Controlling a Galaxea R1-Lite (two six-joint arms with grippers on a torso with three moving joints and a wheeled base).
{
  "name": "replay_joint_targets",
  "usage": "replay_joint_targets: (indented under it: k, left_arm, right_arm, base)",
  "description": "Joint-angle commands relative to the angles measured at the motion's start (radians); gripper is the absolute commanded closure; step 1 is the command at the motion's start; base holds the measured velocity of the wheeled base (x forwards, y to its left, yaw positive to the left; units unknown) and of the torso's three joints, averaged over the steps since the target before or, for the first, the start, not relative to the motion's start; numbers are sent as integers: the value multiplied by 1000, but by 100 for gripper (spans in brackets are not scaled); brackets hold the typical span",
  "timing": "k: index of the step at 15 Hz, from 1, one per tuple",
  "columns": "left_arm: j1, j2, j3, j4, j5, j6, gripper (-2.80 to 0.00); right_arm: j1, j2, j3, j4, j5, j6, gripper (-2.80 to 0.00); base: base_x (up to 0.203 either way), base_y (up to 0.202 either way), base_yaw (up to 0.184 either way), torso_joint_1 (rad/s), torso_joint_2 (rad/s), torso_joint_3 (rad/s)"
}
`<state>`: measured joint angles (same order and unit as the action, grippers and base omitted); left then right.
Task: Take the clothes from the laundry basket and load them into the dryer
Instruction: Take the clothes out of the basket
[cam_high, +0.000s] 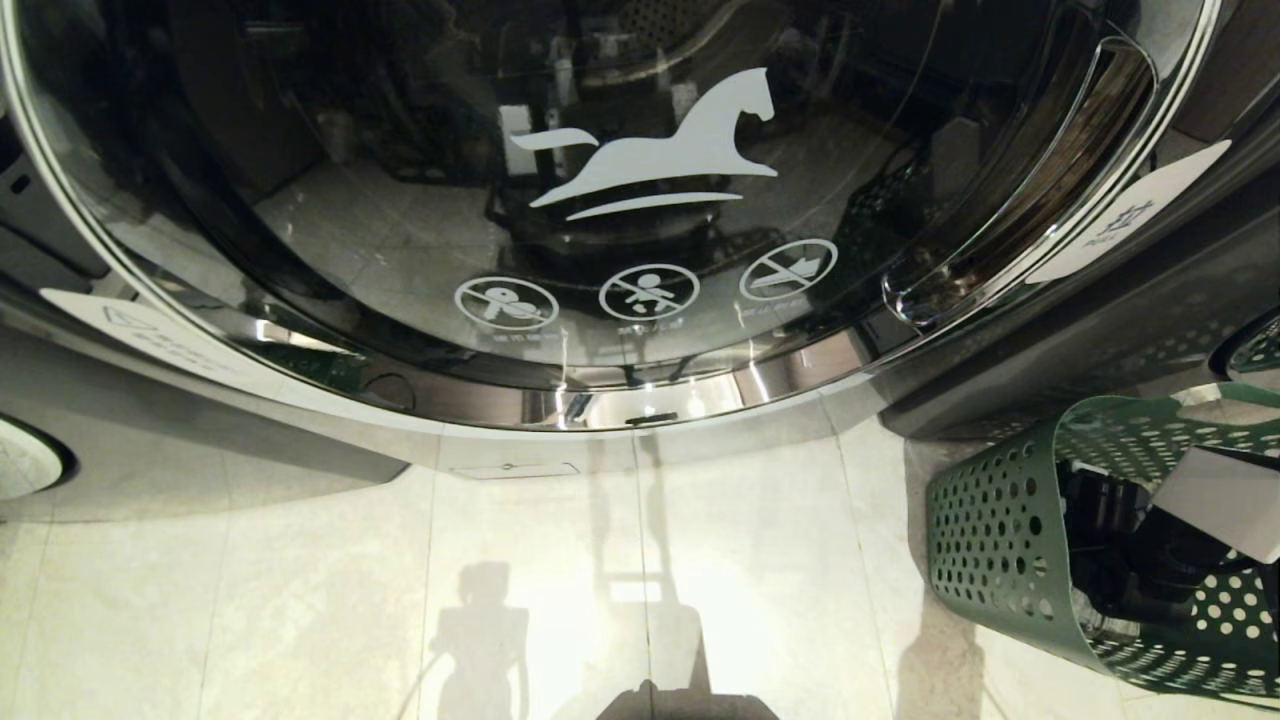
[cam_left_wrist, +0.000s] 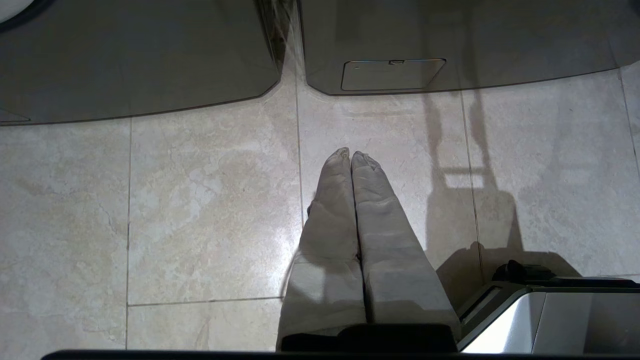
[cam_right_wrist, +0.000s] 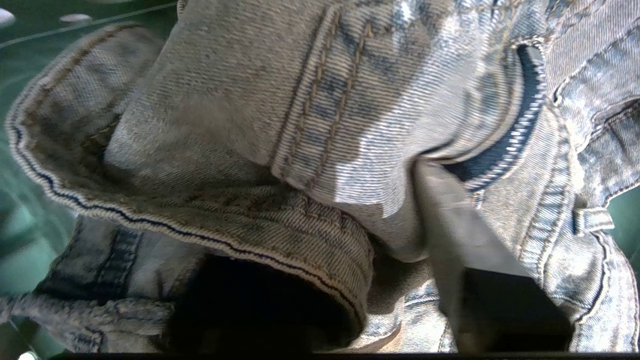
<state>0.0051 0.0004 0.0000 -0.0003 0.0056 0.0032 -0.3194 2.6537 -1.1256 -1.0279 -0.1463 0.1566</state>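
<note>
The green laundry basket (cam_high: 1000, 540) stands on the floor at the lower right, beside the dryer (cam_high: 640, 200), whose round glass door is closed. My right arm (cam_high: 1150, 560) reaches down into the basket. In the right wrist view the clothes (cam_right_wrist: 310, 100) are faded blue-grey denim that fills the picture. My right gripper (cam_right_wrist: 350, 215) is closing on a thick fold of it. One grey finger (cam_right_wrist: 450, 225) shows, pressed into the fold, and fabric hides the other. My left gripper (cam_left_wrist: 350, 155) is shut and empty, parked over the floor.
The dryer door's chrome handle (cam_high: 1040, 200) is on its right side. Another machine's front (cam_high: 150, 440) stands at the left. Pale tile floor (cam_high: 300, 600) lies before the dryer. The basket's green wall (cam_right_wrist: 30, 240) shows behind the denim. My base (cam_left_wrist: 550, 320) is beside the left gripper.
</note>
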Motion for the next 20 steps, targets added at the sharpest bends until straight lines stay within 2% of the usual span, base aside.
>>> replay_joint_targets:
  k: [1, 5, 9, 13, 20]
  left_arm:
    - [1, 0, 0, -1, 1, 0, 0]
    - [1, 0, 0, 0, 1, 0, 0]
    - [1, 1, 0, -1, 1, 0, 0]
    - [1, 1, 0, 0, 1, 0, 0]
    - [1, 1, 0, -1, 1, 0, 0]
  right_arm:
    - [0, 2, 0, -5, -4, 1, 0]
    - [0, -49, 21, 12, -31, 7, 0]
    - [-2, -181, 115, 74, -36, 41, 0]
    - [-4, -427, 322, 100, -32, 72, 0]
    - [4, -1008, 685, 107, -26, 67, 0]
  base:
    - [0, 0, 0, 0, 0, 0]
    - [0, 0, 0, 0, 0, 0]
    - [0, 0, 0, 0, 0, 0]
    - [0, 0, 0, 0, 0, 0]
    - [0, 0, 0, 0, 0, 0]
